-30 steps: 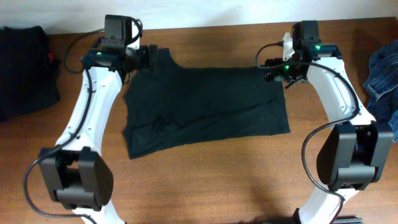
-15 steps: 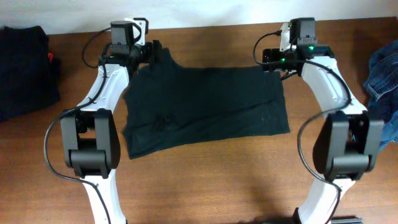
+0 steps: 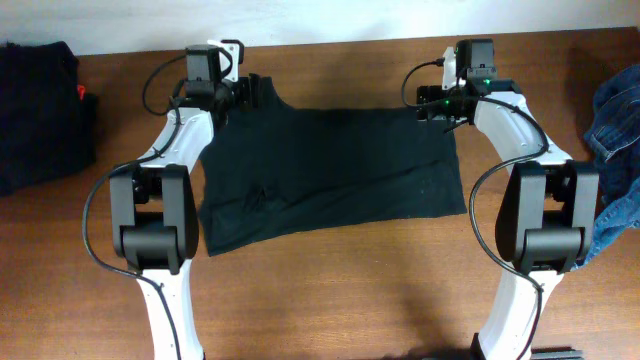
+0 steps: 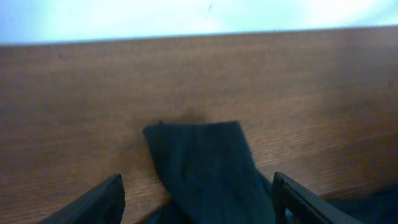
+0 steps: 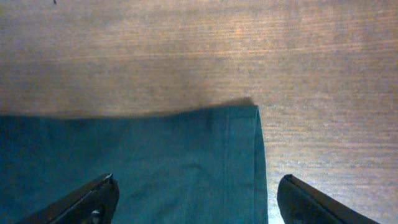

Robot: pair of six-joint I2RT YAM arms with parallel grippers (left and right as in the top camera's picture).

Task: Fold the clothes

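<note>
A black T-shirt (image 3: 330, 165), one of the clothes, lies spread flat on the wooden table (image 3: 330, 290). My left gripper (image 3: 244, 88) is at its far left sleeve. In the left wrist view that gripper (image 4: 196, 202) is open, and the dark sleeve tip (image 4: 202, 165) lies between its two fingers without being pinched. My right gripper (image 3: 429, 103) is at the shirt's far right corner. Seen from the right wrist, it (image 5: 199, 199) also stands open, straddling the hemmed corner (image 5: 186, 162), whose side edge runs nearer the right finger.
A dark pile of clothes (image 3: 35, 110) with a red spot sits at the table's left edge. Blue denim (image 3: 615, 120) lies at the right edge. The pale wall (image 3: 330, 15) runs just behind both grippers.
Both arms have swung in over the far corners of the shirt. The left jaws have narrowed a little around the sleeve tip. The shirt itself has not moved.
</note>
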